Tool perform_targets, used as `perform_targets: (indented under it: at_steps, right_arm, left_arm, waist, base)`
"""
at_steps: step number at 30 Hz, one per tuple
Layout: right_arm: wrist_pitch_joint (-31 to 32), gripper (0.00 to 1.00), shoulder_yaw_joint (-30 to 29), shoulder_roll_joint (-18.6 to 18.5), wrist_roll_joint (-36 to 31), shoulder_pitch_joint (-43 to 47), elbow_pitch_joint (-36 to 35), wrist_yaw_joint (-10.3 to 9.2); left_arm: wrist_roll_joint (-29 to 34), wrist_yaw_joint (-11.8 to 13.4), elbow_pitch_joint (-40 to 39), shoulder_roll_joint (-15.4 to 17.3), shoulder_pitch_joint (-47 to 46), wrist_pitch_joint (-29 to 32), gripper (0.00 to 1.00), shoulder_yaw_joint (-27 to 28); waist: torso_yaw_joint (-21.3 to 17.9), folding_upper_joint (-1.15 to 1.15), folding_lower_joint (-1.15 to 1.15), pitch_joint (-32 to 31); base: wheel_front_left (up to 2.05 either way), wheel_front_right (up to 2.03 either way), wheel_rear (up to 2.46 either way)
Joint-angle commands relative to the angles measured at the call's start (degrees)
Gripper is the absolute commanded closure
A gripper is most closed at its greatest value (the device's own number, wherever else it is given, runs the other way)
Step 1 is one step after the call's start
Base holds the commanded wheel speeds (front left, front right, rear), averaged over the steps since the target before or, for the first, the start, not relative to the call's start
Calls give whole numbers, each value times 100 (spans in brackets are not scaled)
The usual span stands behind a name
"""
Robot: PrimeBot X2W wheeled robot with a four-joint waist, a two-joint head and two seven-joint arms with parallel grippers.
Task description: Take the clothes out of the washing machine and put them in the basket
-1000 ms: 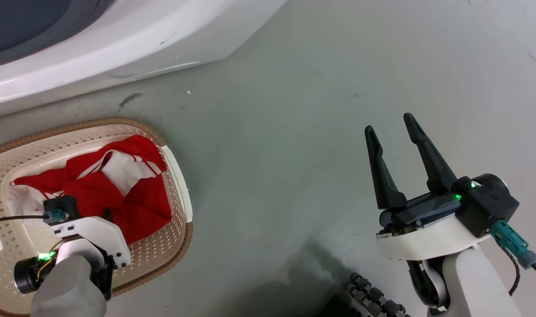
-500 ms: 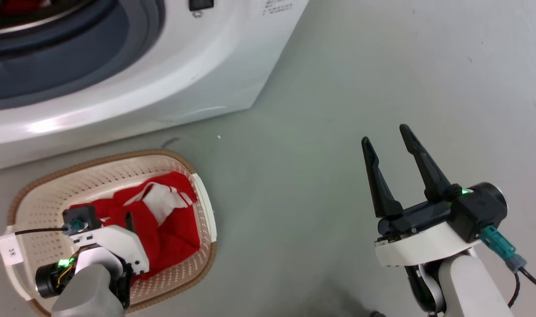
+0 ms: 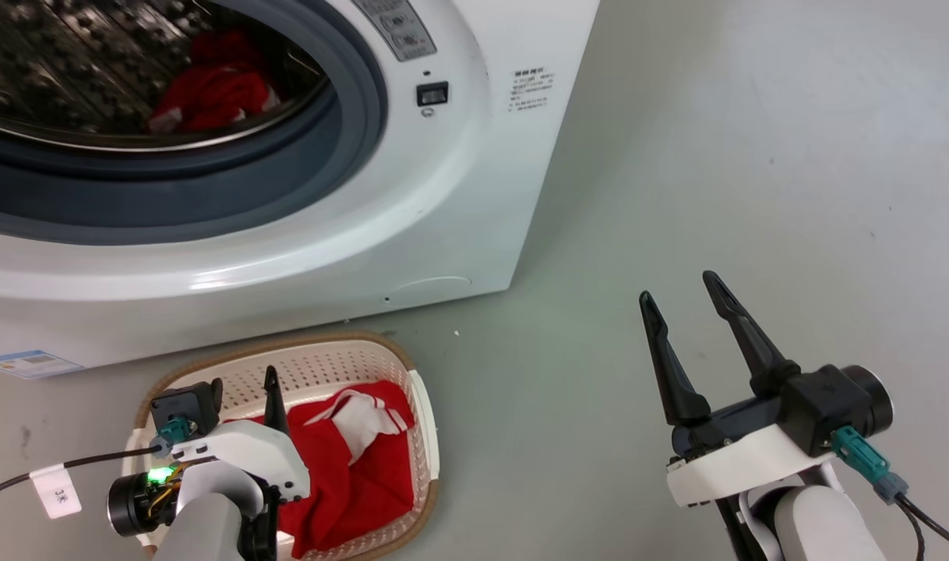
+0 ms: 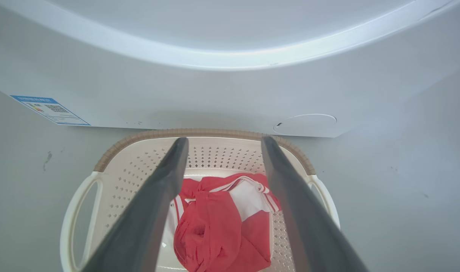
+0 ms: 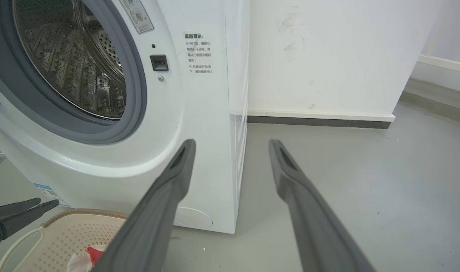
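Red fabric with white panels, the clothes [image 3: 350, 483], lies crumpled in the basket [image 3: 326, 366] at the lower left of the head view. The basket stands on the grey floor [image 3: 677, 156], just in front of the washing machine [image 3: 443, 218], which takes the upper left of the frame. The round opening faces the camera, and inside the steel drum [image 3: 69, 70] one more red garment [image 3: 209, 89] rests near the lower edge. A blue sticker [image 3: 26, 362] sits at the bottom of the machine's front.

The left gripper [image 4: 224, 145] hangs above the basket. In the left wrist view its two dark fingers [image 4: 147, 211] are spread apart and hold nothing, and the red heap shows between them, lower in the frame. The right gripper [image 3: 679, 292] is at the lower right of the head view, well apart from the basket, over the floor. Its fingers also stand open and empty, pointing up the frame. In the right wrist view they frame the right corner of the washing machine and a white wall [image 5: 320, 56] behind it.
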Motion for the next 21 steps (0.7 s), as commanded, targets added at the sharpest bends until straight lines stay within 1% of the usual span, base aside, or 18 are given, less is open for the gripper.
perform_targets:
  at_steps: [1, 6, 13, 17, 21]
  right_arm:
    - [2, 0, -22, 5, -9, 55, -26, -5]
    - [83, 0, -106, 5, -48, 208, -107, -5]
    - [171, 0, -98, 5, -23, 324, -159, -5]
    - [183, 0, -96, 5, 35, 382, -199, -4]
    - [215, 0, -25, 5, 80, 360, -210, -4]
  left_arm:
    - [34, 14, -54, -16, 84, -13, 0, 19]
    - [329, 0, -850, -116, 321, -14, 0, 200]
    - [682, -52, -1724, -124, 198, -14, 0, 380]
    - [705, -204, -1764, -90, -95, -14, 0, 414]
    - [748, -374, -1282, 74, -591, 37, 0, 350]
  waist:
    - [146, 0, 1, -181]
    - [263, 0, 1, -353]
    - [286, 0, 1, -611]
    - [250, 0, 1, -715]
    - [146, 0, 1, -738]
  base:
    - [0, 0, 0]
    - [0, 0, 0]
    - [0, 0, 0]
    - [0, 0, 0]
    - [0, 0, 0]
